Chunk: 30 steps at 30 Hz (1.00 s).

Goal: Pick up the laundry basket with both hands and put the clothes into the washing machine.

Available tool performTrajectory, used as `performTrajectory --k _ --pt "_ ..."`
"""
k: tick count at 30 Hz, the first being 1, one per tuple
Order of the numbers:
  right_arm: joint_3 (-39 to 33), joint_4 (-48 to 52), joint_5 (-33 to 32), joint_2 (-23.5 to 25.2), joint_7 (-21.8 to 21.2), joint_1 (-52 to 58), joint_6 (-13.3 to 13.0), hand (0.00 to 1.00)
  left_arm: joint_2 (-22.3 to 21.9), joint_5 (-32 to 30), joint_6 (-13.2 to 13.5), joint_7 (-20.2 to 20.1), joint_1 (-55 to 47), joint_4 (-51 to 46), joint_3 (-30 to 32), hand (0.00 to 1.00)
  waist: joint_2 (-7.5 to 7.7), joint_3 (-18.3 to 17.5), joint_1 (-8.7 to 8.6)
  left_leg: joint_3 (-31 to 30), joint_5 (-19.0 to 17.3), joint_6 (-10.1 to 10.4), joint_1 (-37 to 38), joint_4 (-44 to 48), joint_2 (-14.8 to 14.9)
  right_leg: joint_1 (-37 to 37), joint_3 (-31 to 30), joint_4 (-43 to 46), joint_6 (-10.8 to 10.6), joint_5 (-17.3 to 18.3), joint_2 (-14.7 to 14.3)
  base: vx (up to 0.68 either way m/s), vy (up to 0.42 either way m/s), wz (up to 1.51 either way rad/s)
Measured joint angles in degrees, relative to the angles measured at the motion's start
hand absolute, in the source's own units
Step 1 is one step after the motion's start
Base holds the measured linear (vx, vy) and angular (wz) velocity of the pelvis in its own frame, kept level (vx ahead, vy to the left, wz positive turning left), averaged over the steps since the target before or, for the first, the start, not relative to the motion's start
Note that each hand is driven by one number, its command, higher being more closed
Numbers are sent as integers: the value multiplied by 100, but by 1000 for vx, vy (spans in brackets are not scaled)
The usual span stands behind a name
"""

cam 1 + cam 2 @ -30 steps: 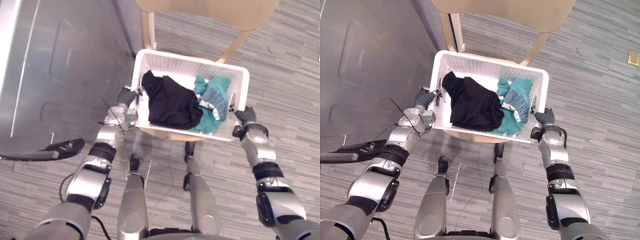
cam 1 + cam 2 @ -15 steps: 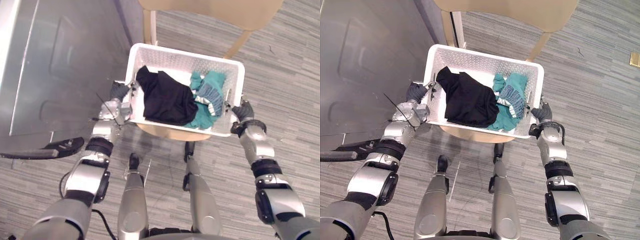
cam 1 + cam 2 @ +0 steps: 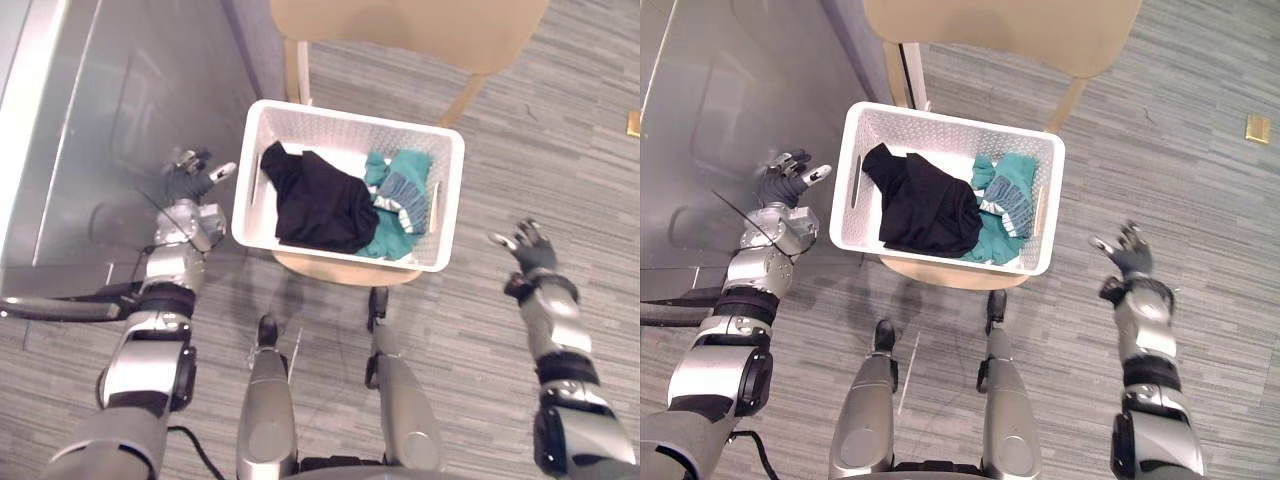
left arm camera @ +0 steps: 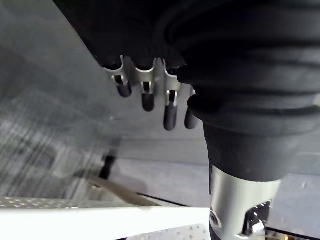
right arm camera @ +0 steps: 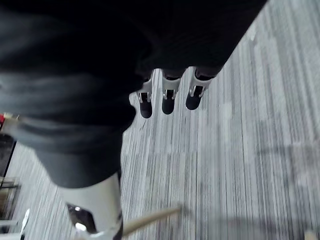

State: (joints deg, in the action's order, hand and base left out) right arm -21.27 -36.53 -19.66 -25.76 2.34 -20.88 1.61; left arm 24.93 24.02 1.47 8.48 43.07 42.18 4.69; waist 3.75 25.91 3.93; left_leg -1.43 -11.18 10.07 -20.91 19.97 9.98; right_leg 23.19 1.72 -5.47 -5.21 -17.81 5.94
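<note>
Left eye view: white laundry basket on the seat of a wooden chair, with a black garment and a teal garment inside, both soft and loose. Probably light and stiff; best taken by the slot handles in the two short walls.

Right eye view: left hand near the left wall, right hand well apart, both spread wide, empty.

Left wrist view: fingers straight, holding nothing.

Right wrist view: fingers straight above the floor.

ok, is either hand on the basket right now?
No: the left hand and right hand hang open, clear of the basket on either side.
</note>
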Motion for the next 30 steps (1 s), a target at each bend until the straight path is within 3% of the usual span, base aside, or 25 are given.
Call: performTrajectory --k 4,7,13,19,25,26,27,30 --pt "-528 15 -8 -34 -23 606 3 0 -3 -13 9 -9 -470 -508 70 0 -177 -121 -9 17 1 1 131 -118 15 -83 0 -3 20 16 -21 -86 13 -2" --pt "-798 140 -58 50 -27 1081 5 0 -59 -103 38 -9 -1202 -1231 87 0 -277 -442 -3 17 4 0 269 -283 13 -169 18 -7 -1 106 -20 -49 25 3" --pt "-1306 1151 -116 440 -43 2055 -27 0 -582 -220 179 -50 -2875 -2756 410 0 -322 -1064 -3 -2 13 -9 655 -626 -5 -465 108 -8 -21 245 13 23 46 7" --pt "-1463 2324 -21 1389 -68 2964 -79 0 -1559 -401 289 -93 -4459 -4097 750 0 -417 -1512 12 -14 18 -19 1193 -808 -3 -962 223 0 -62 449 42 68 39 8" --pt "-679 2876 186 2053 -160 3453 -78 0 -2535 -496 344 -255 -5443 -4491 762 0 -729 -1913 12 -4 -44 -118 1723 -823 38 -1462 498 429 -112 941 105 37 23 21" --pt "-679 2876 186 2053 -160 3453 -78 0 -2535 -496 344 -255 -5443 -4491 762 0 -729 -1913 12 -4 -44 -118 1723 -823 38 -1462 498 429 -112 941 105 -17 24 42" --pt "-195 2916 240 2277 -249 3673 -66 0 -2788 -498 334 -334 -5693 -4491 753 0 -751 -2055 16 -9 -69 -157 1820 -826 54 -1587 628 585 -120 1102 146 -7 23 33" --pt "595 2871 349 2610 -304 3886 -8 0 -2903 -696 306 -343 -6104 -4472 717 0 -708 -2187 49 -111 -58 -207 1930 -854 63 -1692 839 903 -166 1325 228 -4 4 46"
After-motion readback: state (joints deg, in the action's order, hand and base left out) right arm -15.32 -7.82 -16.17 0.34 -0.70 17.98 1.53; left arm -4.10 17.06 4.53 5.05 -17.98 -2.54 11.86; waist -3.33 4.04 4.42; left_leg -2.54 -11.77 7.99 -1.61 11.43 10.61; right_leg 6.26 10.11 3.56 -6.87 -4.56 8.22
